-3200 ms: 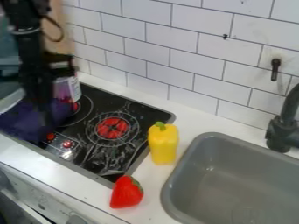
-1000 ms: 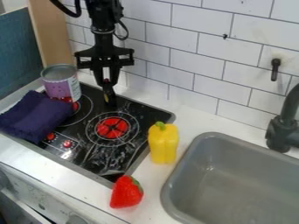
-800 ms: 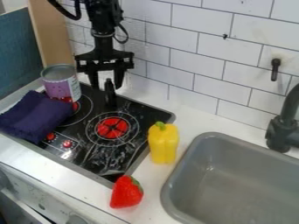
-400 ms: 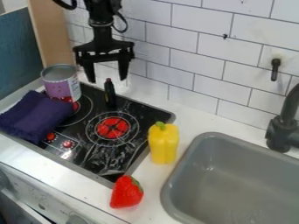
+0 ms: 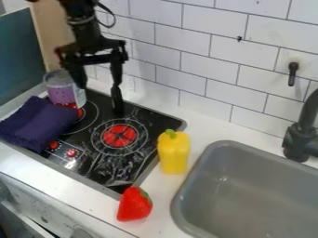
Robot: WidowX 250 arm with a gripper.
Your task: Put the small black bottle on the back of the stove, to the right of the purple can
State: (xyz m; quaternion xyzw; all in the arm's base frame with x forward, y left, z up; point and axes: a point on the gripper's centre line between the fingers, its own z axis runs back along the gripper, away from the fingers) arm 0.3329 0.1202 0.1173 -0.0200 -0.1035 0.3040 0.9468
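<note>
**My Spread Fingers Are Hanging by a Small Dark Bottle**

In the camera view, I am holding my fingers (image 5: pixel 116 72) wide apart, with nothing gripped between them, over the back of the black cooktop (image 5: pixel 146 122). The small dark bottle (image 5: pixel 117 103) is standing upright there, near the cooktop's back edge. The tip of one finger is overlapping the bottle's top; I cannot tell whether the two are touching. My other finger is pointing down in front of the edge of a tin can (image 5: pixel 61 94) with a purple and white label, and contact there is also unclear.

The can is standing upright toward the cooktop's back corner, and a dark purple cloth (image 5: pixel 37 123) is lying bunched just in front of it. Red markings are showing on the cooktop's glass.

On the white counter (image 5: pixel 38 177), a yellow bell pepper (image 5: pixel 173 157) is standing beside the cooktop, its green stem up. A red strawberry (image 5: pixel 133 205) is resting nearer the counter's front edge, close to the cooktop's corner. A gray sink (image 5: pixel 188 197) is sitting farther right, with a black faucet (image 5: pixel 301 136) rising behind it. White tiles (image 5: pixel 205 49) are covering the wall behind.
</note>
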